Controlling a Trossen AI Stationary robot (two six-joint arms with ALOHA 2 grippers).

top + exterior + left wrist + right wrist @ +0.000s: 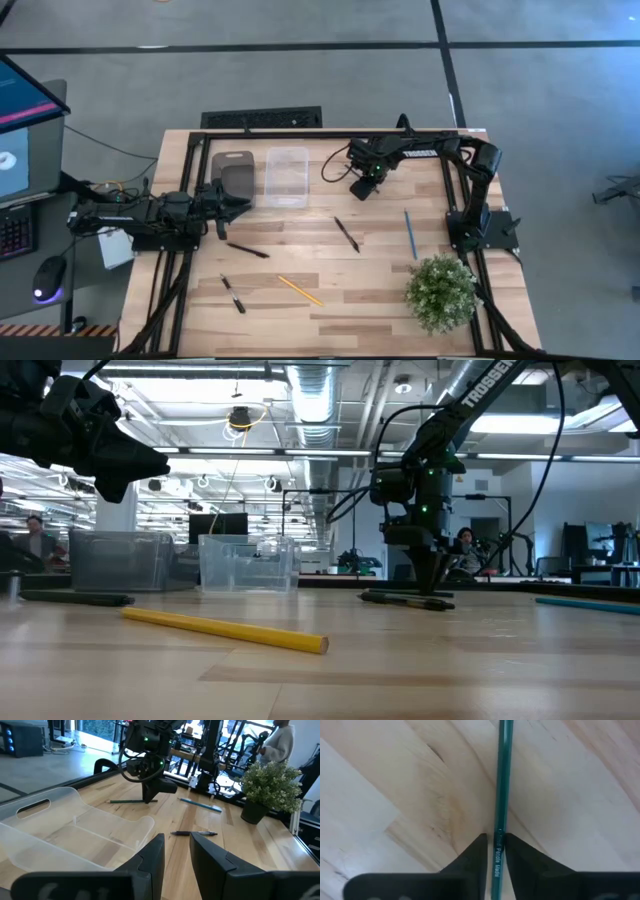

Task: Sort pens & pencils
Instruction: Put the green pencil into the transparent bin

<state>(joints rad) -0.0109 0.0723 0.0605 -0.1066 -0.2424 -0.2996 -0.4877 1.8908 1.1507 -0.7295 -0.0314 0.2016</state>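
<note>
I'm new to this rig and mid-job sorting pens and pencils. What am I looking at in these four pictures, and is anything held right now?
Two dark robot arms work at a wooden table. One picture looks straight down, one looks level across the tabletop, and one comes from each arm's wrist. On the table lie three black pens, a yellow pencil, a blue pencil, a grey tray, a clear tray and a potted plant. The right gripper is part open around a dark green pencil that lies on the wood. The left gripper hangs open and empty near the trays.
</note>
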